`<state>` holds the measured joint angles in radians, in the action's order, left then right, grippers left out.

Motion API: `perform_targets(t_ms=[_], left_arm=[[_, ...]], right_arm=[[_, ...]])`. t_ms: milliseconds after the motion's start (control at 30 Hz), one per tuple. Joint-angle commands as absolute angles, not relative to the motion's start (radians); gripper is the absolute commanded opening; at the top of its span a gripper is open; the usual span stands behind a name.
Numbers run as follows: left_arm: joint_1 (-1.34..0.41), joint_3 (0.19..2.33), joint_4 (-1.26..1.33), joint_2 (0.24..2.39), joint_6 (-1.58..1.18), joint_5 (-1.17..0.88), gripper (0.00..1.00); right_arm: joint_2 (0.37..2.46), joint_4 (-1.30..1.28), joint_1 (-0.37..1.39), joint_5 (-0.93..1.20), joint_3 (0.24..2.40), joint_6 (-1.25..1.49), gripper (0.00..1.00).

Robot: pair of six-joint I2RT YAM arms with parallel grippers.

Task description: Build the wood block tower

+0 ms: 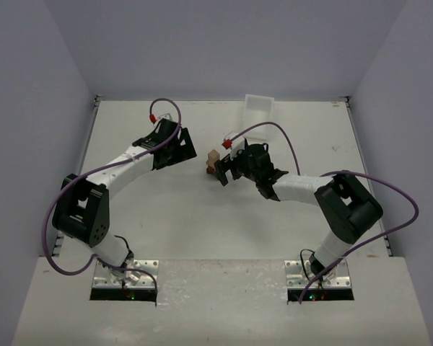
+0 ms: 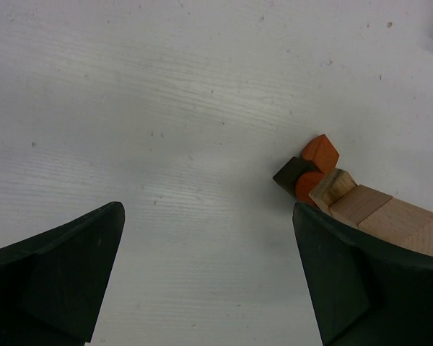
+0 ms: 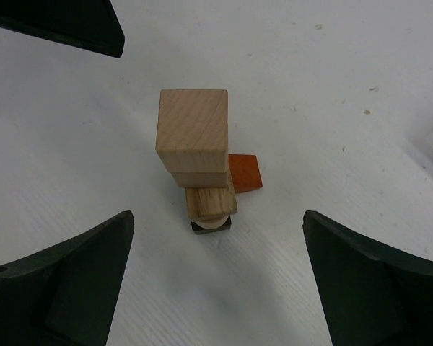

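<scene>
The wood block tower (image 1: 213, 160) stands at mid-table. In the right wrist view it is a stack with a light tan cube (image 3: 193, 128) on top, more tan blocks under it, a dark base block (image 3: 211, 225), and an orange-brown block (image 3: 245, 173) beside it. My right gripper (image 3: 216, 285) is open and empty, just short of the tower, touching nothing; it also shows in the top view (image 1: 227, 168). My left gripper (image 2: 209, 288) is open and empty left of the tower (image 2: 346, 198); it also shows in the top view (image 1: 179, 151).
A white plastic tray (image 1: 259, 105) lies at the table's far edge, right of centre. A black finger of the left gripper (image 3: 72, 21) shows beyond the tower in the right wrist view. Grey walls close in the table on three sides.
</scene>
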<state>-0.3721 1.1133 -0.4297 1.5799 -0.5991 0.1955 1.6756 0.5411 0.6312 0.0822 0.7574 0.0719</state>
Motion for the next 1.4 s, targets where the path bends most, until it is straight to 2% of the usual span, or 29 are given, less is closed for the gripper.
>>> perform_targets(t_ms=[0,1367], left_arm=[[-0.365,1.111,-0.393,1.52,-0.575,0.218,1.0],[-0.342,1.124,-0.45,1.493,-0.543,0.256,1.0]], right_arm=[[1.695,0.629,0.64,0.057,0.816,0.077,0.99],[1.749,0.675,0.647,-0.065,0.84,0.048,0.99]])
